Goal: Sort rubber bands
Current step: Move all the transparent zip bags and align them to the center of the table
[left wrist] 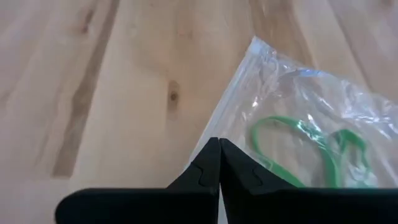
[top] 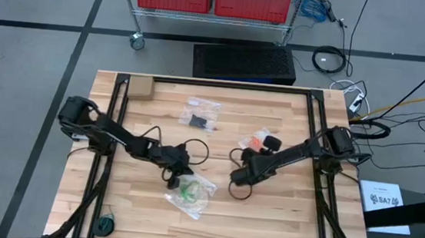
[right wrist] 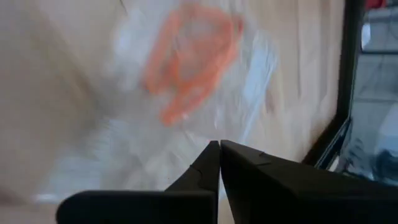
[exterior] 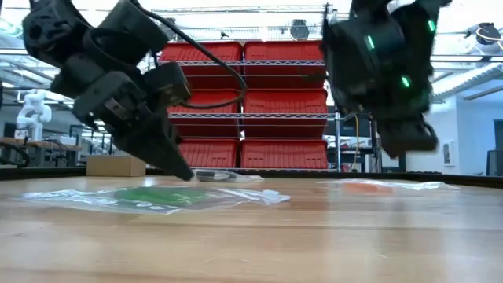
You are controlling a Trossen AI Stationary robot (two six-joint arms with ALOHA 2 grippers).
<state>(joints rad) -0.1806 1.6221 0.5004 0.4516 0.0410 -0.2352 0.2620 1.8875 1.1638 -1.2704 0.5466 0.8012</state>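
Though bagged, thin green rubber bands (left wrist: pixel 292 134)

you see two dark arms, the left arm (top: pixel 111 132) and the right arm (top: pixel 302 151), both matte black and built from blocky parts with rounded joints. thin black cables (top: pixel 194 148) make loops beside each wrist. in the low view the right arm's housing (exterior: pixel 381 55) has small green lights on it. the left gripper (left wrist: pixel 219 163) has two flat black fingers with a small step-shaped notch at the seam, and the right gripper (right wrist: pixel 219 163) looks the same.
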